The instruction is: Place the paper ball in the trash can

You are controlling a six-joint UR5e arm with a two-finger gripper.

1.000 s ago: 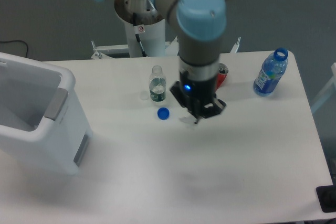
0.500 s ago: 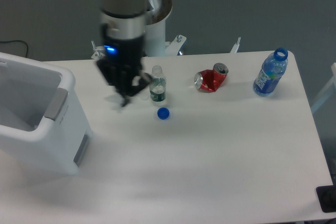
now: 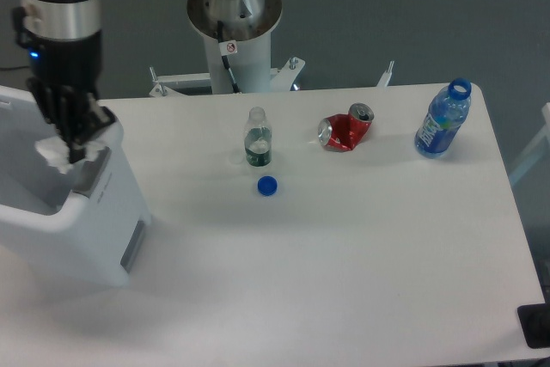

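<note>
Camera shows the claw (image 3: pixel 69 150) pinching the ball (image 3: pixel 53 153) over the can's (image 3: pixel 107 212) rim; early release could bounce it onto the tabletop (image 3: pixel 344 247).

Even, soft light from overhead, bright on the white table (image 3: pixel 344 247). Faint diffuse shadows pool near its front-left corner. Slightly soft focus throughout, no harsh glare

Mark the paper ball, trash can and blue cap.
paper ball (image 3: pixel 53 152), fixed camera, its crumpled middle
trash can (image 3: pixel 110 133), fixed camera, its right rim
blue cap (image 3: pixel 267 185), fixed camera, its top
</note>
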